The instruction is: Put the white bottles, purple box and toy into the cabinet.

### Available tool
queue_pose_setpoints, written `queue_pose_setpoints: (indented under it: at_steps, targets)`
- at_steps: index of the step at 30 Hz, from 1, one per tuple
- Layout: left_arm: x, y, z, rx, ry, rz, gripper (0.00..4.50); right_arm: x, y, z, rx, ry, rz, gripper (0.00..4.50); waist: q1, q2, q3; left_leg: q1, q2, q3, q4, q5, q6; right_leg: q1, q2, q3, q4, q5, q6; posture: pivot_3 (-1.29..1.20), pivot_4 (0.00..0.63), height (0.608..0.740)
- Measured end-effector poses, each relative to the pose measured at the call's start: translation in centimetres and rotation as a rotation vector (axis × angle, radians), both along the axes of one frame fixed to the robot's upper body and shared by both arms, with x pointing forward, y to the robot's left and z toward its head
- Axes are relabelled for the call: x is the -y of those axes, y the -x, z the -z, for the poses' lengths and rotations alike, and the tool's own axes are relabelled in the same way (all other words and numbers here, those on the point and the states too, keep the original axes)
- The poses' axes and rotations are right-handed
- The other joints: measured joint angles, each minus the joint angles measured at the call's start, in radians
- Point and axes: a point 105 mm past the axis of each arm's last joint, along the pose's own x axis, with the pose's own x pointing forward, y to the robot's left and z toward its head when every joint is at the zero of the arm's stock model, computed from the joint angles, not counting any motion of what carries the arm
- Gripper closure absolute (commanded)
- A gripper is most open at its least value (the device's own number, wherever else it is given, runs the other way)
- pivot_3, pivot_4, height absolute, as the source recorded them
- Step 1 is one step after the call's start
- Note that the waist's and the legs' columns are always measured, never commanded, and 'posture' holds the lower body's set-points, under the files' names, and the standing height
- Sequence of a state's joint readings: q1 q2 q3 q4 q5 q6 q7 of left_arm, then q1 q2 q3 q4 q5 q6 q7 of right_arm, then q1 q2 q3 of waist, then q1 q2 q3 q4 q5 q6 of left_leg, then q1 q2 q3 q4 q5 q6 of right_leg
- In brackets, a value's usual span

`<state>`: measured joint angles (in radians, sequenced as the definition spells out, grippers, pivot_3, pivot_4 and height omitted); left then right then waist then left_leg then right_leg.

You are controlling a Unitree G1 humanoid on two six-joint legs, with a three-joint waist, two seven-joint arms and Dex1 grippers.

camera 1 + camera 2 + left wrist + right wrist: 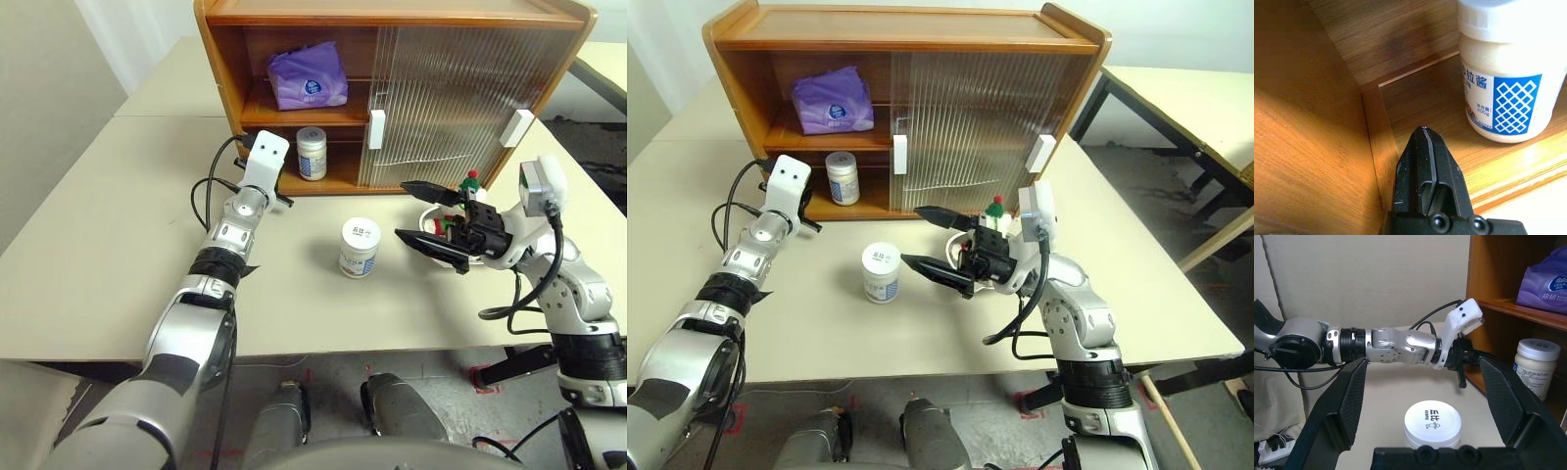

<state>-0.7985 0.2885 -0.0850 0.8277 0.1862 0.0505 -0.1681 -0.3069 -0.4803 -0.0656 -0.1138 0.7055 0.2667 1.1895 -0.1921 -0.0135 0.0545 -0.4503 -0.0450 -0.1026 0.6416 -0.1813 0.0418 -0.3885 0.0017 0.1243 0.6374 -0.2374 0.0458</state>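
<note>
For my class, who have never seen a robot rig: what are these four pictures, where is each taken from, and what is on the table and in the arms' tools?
A two-armed robot stands at a pale table facing a wooden cabinet. Two pictures come from its head, looking down over both arms. The other two come from cameras on its wrists, looking along each tool.

In the cabinet, a purple box lies on the upper shelf and one white bottle stands on the lower shelf. A second white bottle stands on the table. The toy sits in a dish behind the right tool.

The left tool is shut and empty, at the cabinet's open lower shelf beside the bottle. The right tool is open and empty, next to the table bottle.
</note>
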Motion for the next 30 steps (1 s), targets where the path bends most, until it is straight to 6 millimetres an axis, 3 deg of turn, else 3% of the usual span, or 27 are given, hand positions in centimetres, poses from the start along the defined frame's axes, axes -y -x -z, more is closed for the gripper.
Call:
queue_pose_setpoints:
  at_steps: [14, 30]
  targets:
    - [1.8, 0.6, -0.1, 0.025, -0.042, 0.073, 4.49, -0.1, 0.1, 0.2, -0.003, -0.002, -0.018, 0.0, -0.003, 0.001, -0.001, 0.001, 0.001, 0.0, 0.0, 0.001, -0.001, 0.0, 0.001, 0.0, 0.0, 0.001, 0.001, -0.3, 0.059, 0.74]
    - [0.6, 0.0, 0.1, 0.008, -0.15, 0.063, 4.49, -0.1, 0.2, 0.1, -0.001, 0.003, -0.026, 0.0, -0.006, 0.002, -0.001, 0.001, 0.002, 0.0, 0.0, 0.001, -0.001, -0.001, 0.001, 0.0, 0.0, 0.002, 0.0, -0.32, 0.053, 0.74]
